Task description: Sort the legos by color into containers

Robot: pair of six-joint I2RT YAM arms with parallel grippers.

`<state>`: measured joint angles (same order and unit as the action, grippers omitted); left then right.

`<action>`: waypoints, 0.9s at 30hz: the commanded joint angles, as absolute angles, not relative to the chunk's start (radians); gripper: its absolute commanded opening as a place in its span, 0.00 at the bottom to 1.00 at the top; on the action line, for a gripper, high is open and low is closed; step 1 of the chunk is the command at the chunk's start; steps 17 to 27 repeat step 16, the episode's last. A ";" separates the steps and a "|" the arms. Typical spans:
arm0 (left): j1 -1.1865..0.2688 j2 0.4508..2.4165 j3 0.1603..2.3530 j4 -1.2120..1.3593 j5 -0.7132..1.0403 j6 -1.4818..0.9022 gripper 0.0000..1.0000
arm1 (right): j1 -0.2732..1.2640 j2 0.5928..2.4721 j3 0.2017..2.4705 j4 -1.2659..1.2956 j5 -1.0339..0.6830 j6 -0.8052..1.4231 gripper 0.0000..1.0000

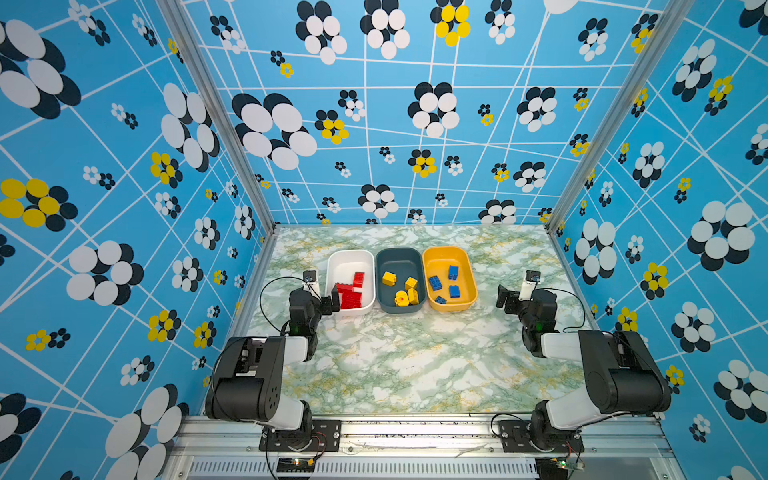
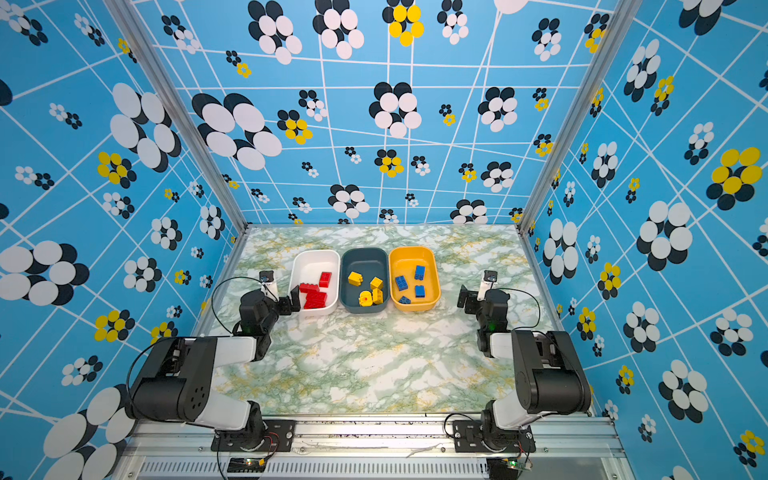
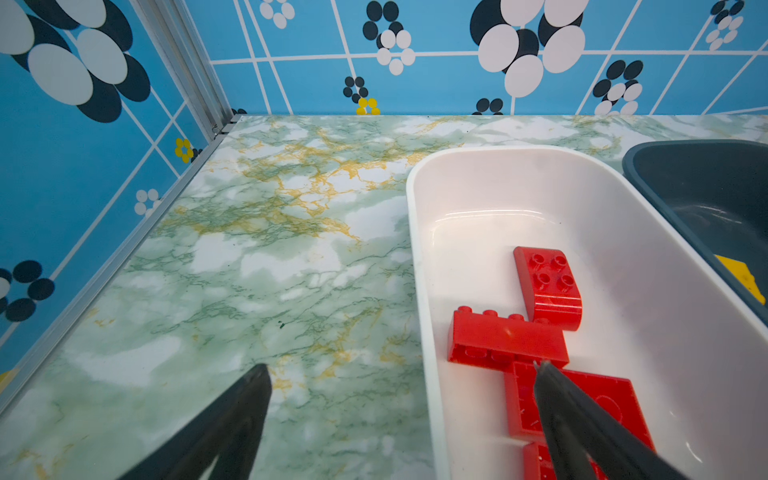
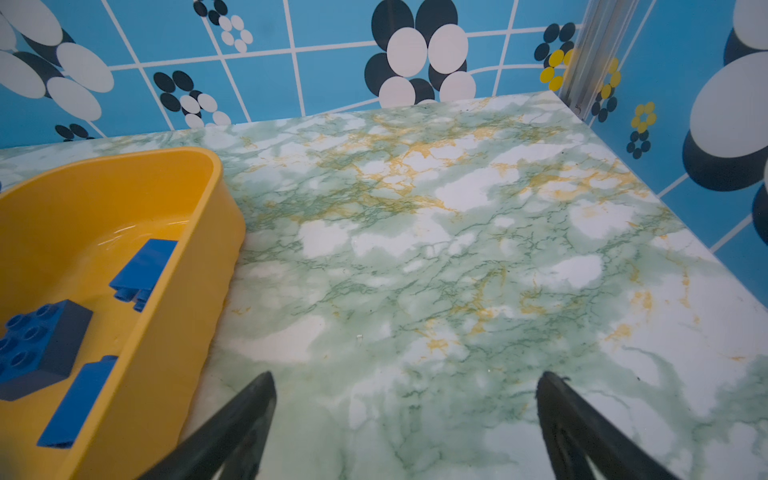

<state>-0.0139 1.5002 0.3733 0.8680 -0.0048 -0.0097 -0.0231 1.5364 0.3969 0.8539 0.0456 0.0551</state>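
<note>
The left gripper (image 1: 331,301) is pictured with its jaws spread wide and nothing held, poised at the near left corner of the white tub (image 1: 349,254). In the left wrist view, the tub's wall is seen between the jaws. One finger (image 3: 582,424) is placed over the red bricks (image 3: 507,340) inside, and the other is over the table outside. Neither finger touches a brick. The right gripper (image 1: 505,300) is likewise held wide apart and empty. It is set over bare table just to the right of the yellow-orange tub (image 1: 446,250).

The scene is enclosed by blue walls (image 1: 124,166) printed with white, black and yellow flowers. A green-and-white marbled table (image 1: 395,365) is laid out between them. Three tubs are lined up close side by side across its far half. The white one is on the left, the dark teal-grey tub (image 1: 399,251) is in the middle, and the yellow-orange one is on the right.

The bricks are seen sorted by colour. About four red bricks are gathered in the near half of the white tub, several of them touching. Four yellow bricks (image 1: 389,278) are spread in the teal-grey tub, and among them is a rounded yellow piece (image 1: 401,298) marked with a red dot, near the front wall. Four blue bricks (image 1: 435,282) are scattered apart in the yellow-orange tub.
</note>
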 commanded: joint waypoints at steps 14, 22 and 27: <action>-0.009 1.525 0.398 0.870 -0.013 -0.025 0.99 | -0.026 1.539 0.391 0.877 0.035 0.041 0.99; -0.008 1.525 0.399 0.869 -0.018 -0.026 0.99 | -0.025 1.537 0.389 0.880 0.035 0.041 0.99; -0.008 1.525 0.399 0.869 -0.018 -0.026 0.99 | -0.025 1.537 0.389 0.880 0.035 0.041 0.99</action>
